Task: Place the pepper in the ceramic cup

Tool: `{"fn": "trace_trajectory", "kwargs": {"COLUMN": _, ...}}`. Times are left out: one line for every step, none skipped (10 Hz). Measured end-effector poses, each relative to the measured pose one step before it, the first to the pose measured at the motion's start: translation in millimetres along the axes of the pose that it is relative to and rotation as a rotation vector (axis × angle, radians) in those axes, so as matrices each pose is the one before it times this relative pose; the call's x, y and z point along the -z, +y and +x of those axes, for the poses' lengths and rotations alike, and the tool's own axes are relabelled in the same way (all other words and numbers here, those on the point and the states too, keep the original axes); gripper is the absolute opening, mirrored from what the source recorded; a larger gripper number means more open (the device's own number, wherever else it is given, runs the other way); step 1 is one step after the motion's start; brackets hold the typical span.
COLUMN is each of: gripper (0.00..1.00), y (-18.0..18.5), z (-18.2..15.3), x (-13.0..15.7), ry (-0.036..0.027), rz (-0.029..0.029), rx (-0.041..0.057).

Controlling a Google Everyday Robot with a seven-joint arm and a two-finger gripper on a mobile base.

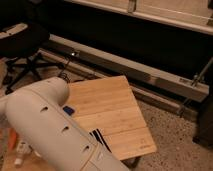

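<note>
The big white arm (50, 130) slopes down across the lower left, over the wooden table (117, 107). The gripper (101, 140) is hidden from view, and whether it is clenched or released cannot be told. The orange shape at the left edge is probably the pepper (11, 140).

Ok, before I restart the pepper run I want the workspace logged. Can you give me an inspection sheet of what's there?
Surface: bamboo table top; its left part is hidden by the white arm.
Job's things: an orange strip at the left edge, possibly the pepper, too little shows to be sure; ceramic cup, nothing seen.
Clutter: small blue item and dark striped item, both at the arm's edge.
End effector: not in view; only the arm shows, at lower left.
Cables: dark cable on the floor near the chair.
Surroundings: black office chair, speckled floor, metal rail along the wall.
</note>
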Motion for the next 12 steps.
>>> {"fn": "trace_trajectory", "kwargs": {"gripper": 0.8, "y": 1.15, "z": -0.28, "x": -3.44, "ry": 0.00838, "rz": 0.00058, "rx": -0.00299}}
{"fn": "trace_trajectory", "kwargs": {"gripper": 0.79, "y": 2.35, "z": -0.33, "x": -2.98, "ry": 0.00981, "rz": -0.00265, "rx": 0.00108}}
{"fn": "trace_trajectory", "kwargs": {"gripper": 0.73, "y": 3.23, "z": -0.36, "x": -2.03, "ry": 0.00807, "rz": -0.00381, "rx": 0.00467}}
{"fn": "trace_trajectory", "kwargs": {"gripper": 0.63, "y": 3.91, "z": -1.35, "x": -0.59, "ry": 0.00412, "rz": -0.00423, "rx": 0.00626}}
{"fn": "trace_trajectory", "kwargs": {"gripper": 0.53, "y": 3.3, "z": -1.45, "x": -0.03, "ry": 0.00151, "rz": -0.00229, "rx": 0.00677}}
{"fn": "trace_trajectory", "kwargs": {"gripper": 0.43, "y": 0.69, "z": -1.32, "x": -0.06, "ry": 0.00178, "rz": -0.00016, "rx": 0.0042}}
{"fn": "trace_trajectory", "kwargs": {"gripper": 0.33, "y": -0.47, "z": -0.91, "x": -0.41, "ry": 0.00146, "rz": 0.0009, "rx": 0.00306}}
{"fn": "trace_trajectory", "kwargs": {"gripper": 0.23, "y": -1.79, "z": -0.43, "x": -0.48, "ry": 0.00257, "rz": 0.0034, "rx": 0.00321}}
{"fn": "trace_trajectory", "kwargs": {"gripper": 0.13, "y": -0.82, "z": -0.13, "x": -0.58, "ry": 0.00271, "rz": 0.0031, "rx": 0.00411}}
{"fn": "trace_trajectory", "kwargs": {"gripper": 0.04, "y": -0.27, "z": 0.12, "x": -0.29, "ry": 0.00271, "rz": 0.00417, "rx": 0.00562}}
{"fn": "trace_trajectory", "kwargs": {"gripper": 0.0, "y": 0.55, "z": 0.14, "x": 0.34, "ry": 0.00204, "rz": 0.00155, "rx": 0.00469}}
{"fn": "trace_trajectory", "kwargs": {"gripper": 0.0, "y": -3.89, "z": -1.81, "x": 4.71, "ry": -0.00593, "rz": -0.00292, "rx": -0.00426}}
